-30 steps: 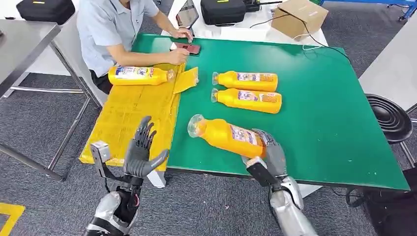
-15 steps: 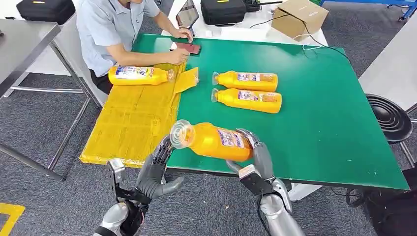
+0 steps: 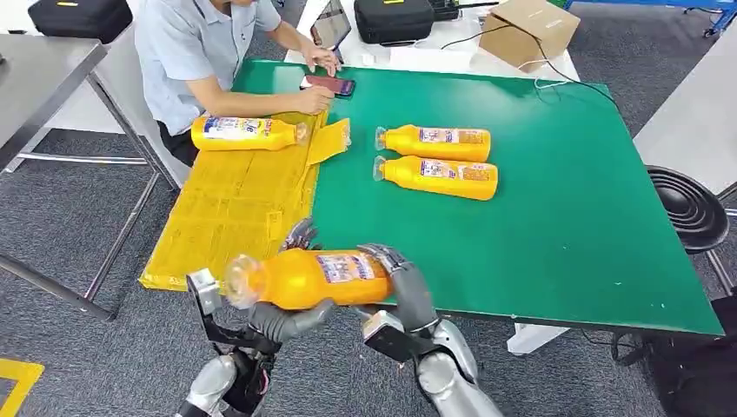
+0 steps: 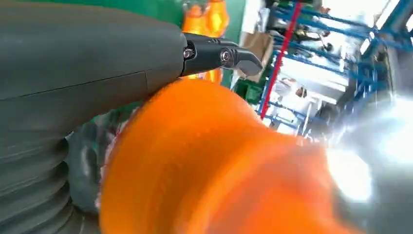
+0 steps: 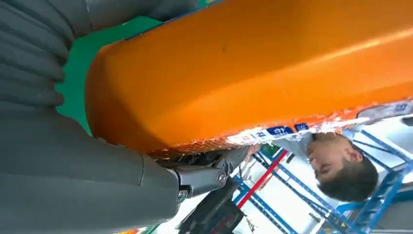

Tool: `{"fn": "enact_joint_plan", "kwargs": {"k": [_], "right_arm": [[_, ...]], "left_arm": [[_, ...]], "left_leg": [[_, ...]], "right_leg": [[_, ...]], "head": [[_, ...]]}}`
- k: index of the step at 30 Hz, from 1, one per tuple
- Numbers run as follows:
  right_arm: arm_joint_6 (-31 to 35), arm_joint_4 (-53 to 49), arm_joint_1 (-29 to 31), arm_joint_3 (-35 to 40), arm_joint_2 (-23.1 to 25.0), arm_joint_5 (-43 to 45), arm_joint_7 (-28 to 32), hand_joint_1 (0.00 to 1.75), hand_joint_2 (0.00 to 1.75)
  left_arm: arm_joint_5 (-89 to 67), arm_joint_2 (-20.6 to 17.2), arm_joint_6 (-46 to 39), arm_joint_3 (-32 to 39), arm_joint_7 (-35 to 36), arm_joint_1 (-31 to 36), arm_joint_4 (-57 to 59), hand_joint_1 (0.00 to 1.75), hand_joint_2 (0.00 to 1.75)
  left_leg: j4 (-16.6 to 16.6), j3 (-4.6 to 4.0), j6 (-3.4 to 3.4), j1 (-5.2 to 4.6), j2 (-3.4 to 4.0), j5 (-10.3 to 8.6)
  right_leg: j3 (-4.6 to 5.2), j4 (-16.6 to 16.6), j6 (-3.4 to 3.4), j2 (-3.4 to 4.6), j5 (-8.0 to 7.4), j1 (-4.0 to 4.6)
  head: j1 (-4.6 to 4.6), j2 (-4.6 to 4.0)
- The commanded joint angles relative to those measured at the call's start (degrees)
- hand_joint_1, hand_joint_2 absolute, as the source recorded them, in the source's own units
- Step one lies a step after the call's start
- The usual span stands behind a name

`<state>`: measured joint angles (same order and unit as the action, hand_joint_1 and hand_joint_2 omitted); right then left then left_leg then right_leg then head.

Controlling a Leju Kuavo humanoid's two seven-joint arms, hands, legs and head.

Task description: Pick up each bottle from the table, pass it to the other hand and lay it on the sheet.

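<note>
An orange bottle (image 3: pixel 304 278) hangs over the table's near edge, lying level with its clear cap toward the left. My right hand (image 3: pixel 401 287) grips its base end. My left hand (image 3: pixel 287 320) is open at its neck end, fingers behind it and thumb beneath. In the left wrist view the bottle (image 4: pixel 219 165) lies against my left hand (image 4: pixel 87 53). The right wrist view has the bottle (image 5: pixel 253 63) in my right hand (image 5: pixel 73 185). Two more bottles (image 3: pixel 439 142) (image 3: pixel 439 177) lie side by side on the green table (image 3: pixel 565 217). Another bottle (image 3: pixel 248 133) lies at the far end of the yellow sheet (image 3: pixel 226 217).
A person sits at the table's far left corner with a hand by a phone (image 3: pixel 330 85). A cardboard box (image 3: pixel 530 30) and a black case (image 3: pixel 395 19) stand beyond the table. A black stool (image 3: pixel 691 208) is at the right, a grey table (image 3: pixel 43 69) at the left.
My right hand lifted the bottle off the green table and carried it left toward my body. My left hand rose to meet it and is open at its neck end.
</note>
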<state>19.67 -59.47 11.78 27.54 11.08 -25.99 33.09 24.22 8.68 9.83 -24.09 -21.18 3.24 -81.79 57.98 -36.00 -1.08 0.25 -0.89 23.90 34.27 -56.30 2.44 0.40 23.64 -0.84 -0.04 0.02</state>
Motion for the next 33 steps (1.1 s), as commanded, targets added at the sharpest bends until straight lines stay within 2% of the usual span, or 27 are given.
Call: {"fn": "enact_joint_plan", "kwargs": {"k": [1,5,9,10,11,12,14,15,16,17,18,21,22,23,26,27,29,33], "right_arm": [[0.6,6.0,3.5,5.5,-0.1,-0.5,-0.8,1.75,1.75],[-0.1,7.2,3.0,7.0,1.4,0.6,-1.4,1.75,1.75],[-0.8,9.9,4.2,7.6,1.8,2.5,-1.4,1.75,1.75],[-1.0,10.5,4.5,7.5,2.2,3.4,-1.0,1.75,1.75],[-1.1,11.2,4.9,8.1,2.5,3.6,-0.7,1.75,1.75],[-1.8,11.3,5.0,8.4,2.9,4.0,-0.9,1.75,1.75],[-2.2,11.5,4.5,8.9,3.5,4.2,-1.1,1.69,1.75],[-2.2,11.5,4.5,8.9,3.5,4.2,-1.1,1.4,1.75],[-3.5,11.6,4.5,9.5,3.6,4.9,-1.1,0.58,1.75],[-6.0,11.2,4.2,9.7,3.5,7.1,0.1,0.19,1.75],[-7.7,10.0,3.7,10.4,3.3,8.6,1.5,0.0,1.75],[-9.3,6.3,3.0,11.5,3.1,10.8,1.3,0.0,1.75],[-9.2,5.2,2.9,12.2,2.7,10.8,1.3,0.0,0.0],[-9.2,5.1,3.0,12.2,2.8,10.8,1.3,0.0,0.0],[-7.0,3.6,3.1,13.4,2.1,10.0,1.6,0.0,0.0],[-7.0,3.5,3.1,13.5,2.2,10.0,1.6,0.0,0.0],[-2.9,1.0,2.5,14.5,1.5,7.6,1.9,0.0,0.0],[-2.8,0.7,2.4,14.7,1.4,7.6,1.8,0.0,0.0]], "left_arm": [[0.7,1.1,-4.5,0.5,1.2,2.3,2.6,0.0,1.75],[2.2,0.4,-4.8,-0.3,1.8,1.8,2.2,0.0,1.75],[7.4,-0.1,0.1,-1.1,3.9,1.6,2.7,0.0,1.75],[8.4,-0.1,0.3,-1.2,4.7,1.9,3.5,0.17,1.75],[7.9,0.6,-1.7,-0.6,3.5,2.3,4.4,1.62,1.75],[8.4,0.9,-2.4,-0.1,3.4,2.7,5.0,1.75,1.75],[8.6,0.9,-2.7,0.3,3.3,3.0,5.2,1.75,1.75],[8.6,0.9,-2.7,0.3,3.3,3.0,5.2,1.75,1.75],[9.1,1.1,-2.9,0.8,3.0,3.0,5.2,1.75,1.75],[9.8,1.1,-2.5,1.0,2.7,3.1,5.1,1.75,1.75],[10.3,0.9,-2.1,1.2,2.4,3.1,4.9,1.75,1.75],[11.1,0.4,-1.5,1.6,2.4,2.5,3.8,1.75,1.75],[11.3,0.3,-1.3,1.6,2.6,2.6,3.8,1.75,1.75],[11.4,0.3,-1.3,1.7,2.6,2.7,3.8,1.75,1.75],[9.9,-0.3,-3.8,3.1,2.0,3.8,4.6,1.75,1.75],[9.9,-0.5,-3.9,3.3,2.1,3.8,4.6,1.75,1.75],[7.5,-1.1,-5.5,3.8,1.8,5.2,5.8,1.75,1.75],[7.6,-1.3,-5.4,4.1,1.8,5.6,6.0,1.75,1.75]], "left_leg": [[0.0,0.21,0.05,0.02,0.06,0.05],[0.0,0.31,0.07,0.05,0.14,0.11],[-0.1,0.33,0.07,0.01,0.11,0.09],[-0.1,0.26,0.06,0.03,0.08,0.07],[-0.1,0.36,0.08,0.04,0.13,0.11],[-0.1,0.24,0.05,0.02,0.1,0.06],[-0.1,0.26,0.06,0.03,0.11,0.07],[0.0,0.14,0.04,0.01,0.06,0.03],[0.0,0.26,0.06,0.05,0.11,0.08],[0.0,0.16,0.05,0.03,0.07,0.04],[-0.1,0.28,0.06,0.03,0.09,0.07],[0.0,0.36,0.07,0.04,0.12,0.14],[-0.1,0.32,0.07,0.03,0.13,0.12],[0.0,0.1,0.04,0.02,0.04,0.03],[-0.1,0.3,0.06,0.02,0.07,0.1],[0.0,0.1,0.04,0.02,0.04,0.02],[0.0,0.16,0.05,0.02,0.01,0.03],[-0.1,0.27,0.07,0.03,0.05,0.06]], "right_leg": [[-0.22,0.1,-0.09,-0.02,0.04,0.04],[-0.3,0.1,-0.12,0.04,0.08,0.07],[-0.31,0.1,-0.12,0.01,0.08,0.03],[-0.25,0.1,-0.1,0.0,0.05,0.05],[-0.35,0.1,-0.13,0.02,0.09,0.07],[-0.22,0.1,-0.09,0.03,0.04,0.05],[-0.23,0.0,-0.1,0.03,0.05,0.05],[-0.13,0.0,-0.07,0.0,0.02,0.02],[-0.25,0.1,-0.11,0.01,0.05,0.07],[-0.15,0.0,-0.08,0.0,0.03,0.04],[-0.26,0.1,-0.11,-0.02,0.07,0.05],[-0.35,0.0,-0.14,0.0,0.12,0.07],[-0.29,0.0,-0.13,0.02,0.11,0.06],[-0.09,0.0,-0.07,-0.03,0.04,0.03],[-0.28,0.0,-0.12,-0.04,0.11,0.05],[-0.08,0.0,-0.07,-0.02,0.03,0.03],[-0.15,0.0,-0.09,-0.07,0.06,0.03],[-0.25,0.0,-0.12,-0.06,0.08,0.06]], "head": [[0.0,0.0],[0.0,0.0],[-0.02,0.0],[-0.02,0.0],[-0.02,0.0],[0.0,0.0],[0.0,0.0],[-0.02,0.0],[0.0,0.0],[0.0,0.0],[-0.02,0.0],[0.0,0.0],[-0.02,0.0],[0.0,0.0],[-0.02,0.0],[0.0,0.0],[0.0,0.0],[-0.02,0.0]]}}
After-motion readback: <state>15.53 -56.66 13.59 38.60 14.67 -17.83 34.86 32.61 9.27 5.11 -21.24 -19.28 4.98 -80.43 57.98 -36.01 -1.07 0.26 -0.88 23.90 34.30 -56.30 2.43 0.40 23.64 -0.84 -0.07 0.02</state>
